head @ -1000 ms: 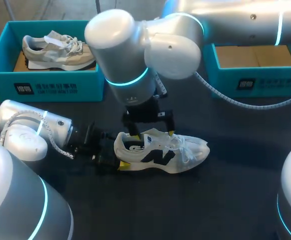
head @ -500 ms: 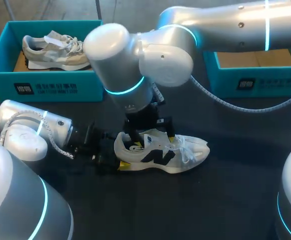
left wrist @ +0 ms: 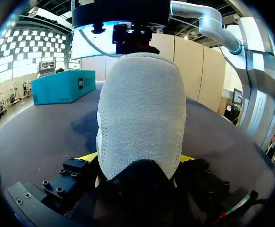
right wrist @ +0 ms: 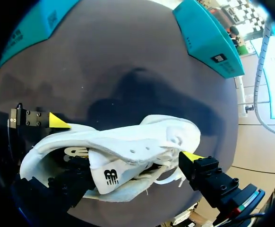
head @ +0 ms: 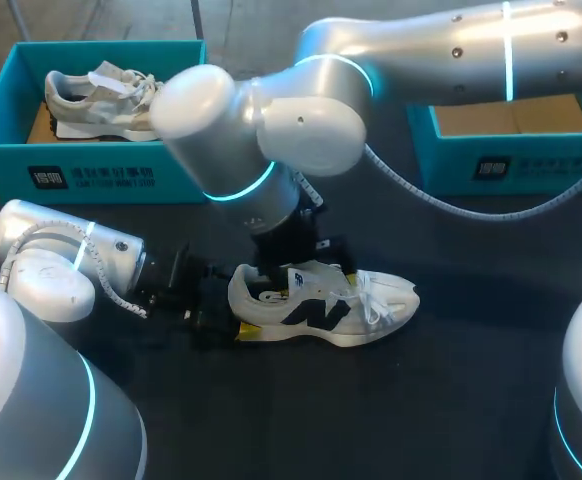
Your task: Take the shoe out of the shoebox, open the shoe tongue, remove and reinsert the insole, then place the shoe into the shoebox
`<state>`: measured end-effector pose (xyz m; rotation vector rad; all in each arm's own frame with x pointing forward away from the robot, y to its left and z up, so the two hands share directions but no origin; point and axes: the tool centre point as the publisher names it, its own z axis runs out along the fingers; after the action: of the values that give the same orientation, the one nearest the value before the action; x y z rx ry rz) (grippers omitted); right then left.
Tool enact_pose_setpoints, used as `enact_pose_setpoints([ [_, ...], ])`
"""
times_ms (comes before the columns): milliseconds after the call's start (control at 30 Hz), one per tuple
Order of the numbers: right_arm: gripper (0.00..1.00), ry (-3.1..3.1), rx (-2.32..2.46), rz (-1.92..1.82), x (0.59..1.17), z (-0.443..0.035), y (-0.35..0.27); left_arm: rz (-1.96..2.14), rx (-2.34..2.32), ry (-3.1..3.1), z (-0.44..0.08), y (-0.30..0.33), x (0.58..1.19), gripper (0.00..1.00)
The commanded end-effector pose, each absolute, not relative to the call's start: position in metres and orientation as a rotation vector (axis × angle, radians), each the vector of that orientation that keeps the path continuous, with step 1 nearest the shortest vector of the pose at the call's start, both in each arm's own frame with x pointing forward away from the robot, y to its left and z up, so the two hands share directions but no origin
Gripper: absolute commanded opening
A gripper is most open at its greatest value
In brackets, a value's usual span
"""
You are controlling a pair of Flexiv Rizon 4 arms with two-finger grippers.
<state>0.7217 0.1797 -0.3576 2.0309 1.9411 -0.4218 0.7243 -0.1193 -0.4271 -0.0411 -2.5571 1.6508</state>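
A white shoe (head: 321, 305) with a dark logo lies on its sole on the dark table, toe to the right. My left gripper (head: 233, 318) lies low at its heel. In the left wrist view the heel (left wrist: 140, 109) fills the space between the yellow tips, and my left gripper (left wrist: 137, 158) is shut on it. My right gripper (head: 306, 275) comes down from above onto the shoe's opening. In the right wrist view, my right gripper (right wrist: 137, 163) is open and straddles the tongue (right wrist: 111, 172): one finger is sunk in the shoe, the other stands by the laces.
A teal shoebox (head: 91, 175) at the back left holds a beige shoe (head: 111, 95). A second teal box (head: 511, 160) with a bare cardboard floor stands at the back right. My right arm hangs over the middle of the table.
My right arm has swung left and lowered, bringing its open fingers down onto the shoe's tongue. The left gripper and the shoe have stayed put.
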Motion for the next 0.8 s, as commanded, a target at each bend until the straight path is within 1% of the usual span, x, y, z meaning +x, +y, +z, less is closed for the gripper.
enact_pose_setpoints([
  [33,1.0,1.733,2.145,-0.384,0.715,-0.35,0.177,1.645,-0.041,-2.559,-0.432,-0.119,0.723,0.0],
  [100,0.99,1.716,2.153,-0.383,0.715,-0.347,0.174,1.645,-0.041,-2.559,-0.432,-0.119,0.723,0.0],
  [133,0.85,1.71,2.155,-0.382,0.715,-0.345,0.173,1.645,-0.041,-2.559,-0.432,-0.119,0.723,0.0],
  [167,0.64,1.701,2.158,-0.382,0.716,-0.343,0.171,1.645,-0.041,-2.559,-0.432,-0.119,0.723,0.0],
  [200,0.59,1.699,2.16,-0.382,0.716,-0.341,0.17,1.645,-0.041,-2.559,-0.432,-0.119,0.723,0.0],
  [300,0.55,1.689,2.164,-0.378,0.716,-0.337,0.167,1.645,-0.041,-2.559,-0.432,-0.119,0.723,0.0],
  [333,0.5,1.685,2.166,-0.377,0.717,-0.336,0.166,1.645,-0.041,-2.559,-0.432,-0.119,0.723,0.0],
  [400,0.45,1.678,2.17,-0.375,0.718,-0.334,0.163,1.645,-0.041,-2.559,-0.432,-0.119,0.723,0.0],
  [433,0.4,1.673,2.175,-0.372,0.718,-0.333,0.162,1.645,-0.041,-2.559,-0.432,-0.119,0.723,0.0],
  [500,0.25,1.666,2.18,-0.371,0.72,-0.331,0.158,1.645,-0.041,-2.559,-0.432,-0.119,0.723,0.0],
  [567,0.14,1.659,2.186,-0.369,0.721,-0.33,0.155,1.645,-0.041,-2.559,-0.432,-0.119,0.723,0.0],
  [633,0.07,1.65,2.192,-0.371,0.722,-0.328,0.152,1.645,-0.041,-2.559,-0.432,-0.119,0.723,0.0],
  [667,0.06,1.649,2.193,-0.371,0.723,-0.327,0.15,1.645,-0.041,-2.559,-0.432,-0.119,0.723,0.0],
  [700,0.0,1.648,2.195,-0.371,0.723,-0.327,0.149,1.645,-0.041,-2.559,-0.432,-0.119,0.723,0.0],
  [800,0.0,1.64,2.201,-0.369,0.725,-0.324,0.144,1.645,-0.041,-2.559,-0.432,-0.119,0.723,0.0],
])
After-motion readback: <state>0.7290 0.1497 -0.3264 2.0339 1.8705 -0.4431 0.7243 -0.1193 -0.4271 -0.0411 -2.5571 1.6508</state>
